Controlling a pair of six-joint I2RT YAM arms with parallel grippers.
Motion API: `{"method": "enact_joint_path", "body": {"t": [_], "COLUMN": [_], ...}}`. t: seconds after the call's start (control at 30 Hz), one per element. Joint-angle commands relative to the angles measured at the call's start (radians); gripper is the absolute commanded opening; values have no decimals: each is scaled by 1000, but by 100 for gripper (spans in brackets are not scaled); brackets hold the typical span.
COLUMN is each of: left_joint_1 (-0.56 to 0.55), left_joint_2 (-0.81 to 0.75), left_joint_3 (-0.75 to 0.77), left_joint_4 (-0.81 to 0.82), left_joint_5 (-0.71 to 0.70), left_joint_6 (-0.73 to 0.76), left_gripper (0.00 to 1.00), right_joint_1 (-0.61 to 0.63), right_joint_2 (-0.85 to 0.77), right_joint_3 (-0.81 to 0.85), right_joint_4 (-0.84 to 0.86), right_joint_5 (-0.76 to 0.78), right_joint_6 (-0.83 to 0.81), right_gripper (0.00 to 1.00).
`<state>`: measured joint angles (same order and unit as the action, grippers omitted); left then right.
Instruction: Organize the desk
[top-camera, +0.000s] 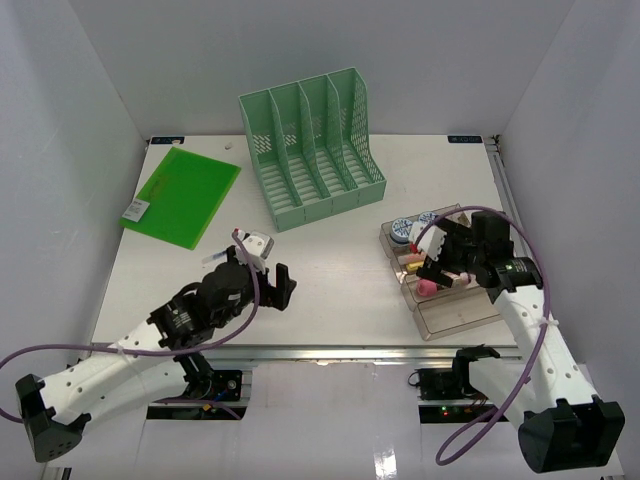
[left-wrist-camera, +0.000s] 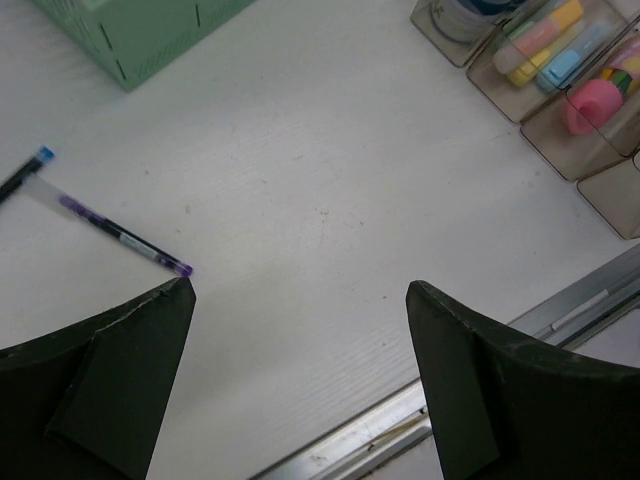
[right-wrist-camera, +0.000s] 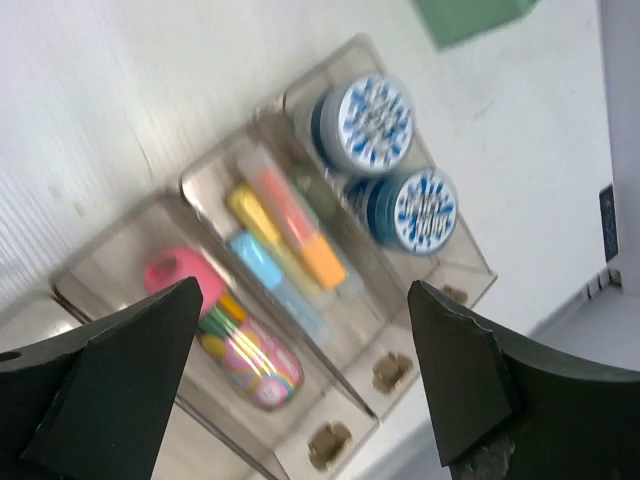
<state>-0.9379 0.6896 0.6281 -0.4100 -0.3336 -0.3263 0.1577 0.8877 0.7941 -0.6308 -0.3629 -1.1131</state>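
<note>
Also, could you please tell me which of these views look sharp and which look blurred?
Top external view: sharp and evenly lit across the desk and the green file rack; left wrist view: crisp, the purple pen clearly in focus; right wrist view: noticeably blurred, with the clear tray and the blue-lidded tins looking smeared.

left tool (left-wrist-camera: 300, 288) spread wide, right tool (right-wrist-camera: 305, 290) spread

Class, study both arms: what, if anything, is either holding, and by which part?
Nothing is held. The left gripper, above the desk, and the right gripper, above the clear tray, both have open, empty jaws.
</note>
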Motion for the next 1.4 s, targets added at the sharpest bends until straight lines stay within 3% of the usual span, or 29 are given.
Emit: {"method": "enact_joint_path", "body": {"t": [0.0, 0.27, 0.53, 0.67, 0.77, 0.87, 1.2, 1.37], "left_joint_1": [4, 81, 429, 537, 548, 550, 547, 548], "left_joint_2": [39, 23, 234, 422, 566, 713, 894, 972], "left_joint_3": [5, 75, 59, 115, 176, 236, 341, 360], "left_joint_4": [-95, -298, -185, -135, -142, -163, -193, -216], "left_joint_5": [-1, -59, 244, 301, 275, 273, 218, 185], "left_joint_6": [-257, -357, -290, -311, -347, -369, -373, -344], "left_gripper": [98, 95, 86, 72, 58, 51, 47, 38], "right_joint_1": [5, 8, 13, 13, 13, 13, 10, 8], "right_joint_2": [-23, 65, 37, 13, -1, -20, -61, -69], "right_joint_3": [52, 64, 15, -14, -23, -30, -74, -79], "right_joint_4": [8, 9, 130, 175, 192, 198, 237, 240], "right_joint_5": [-311, -577, -566, -549, -547, -545, -546, -547], "right_joint_6": [286, 350, 482, 528, 536, 539, 549, 549], "right_gripper": [90, 98, 95, 96, 96, 96, 97, 97]}}
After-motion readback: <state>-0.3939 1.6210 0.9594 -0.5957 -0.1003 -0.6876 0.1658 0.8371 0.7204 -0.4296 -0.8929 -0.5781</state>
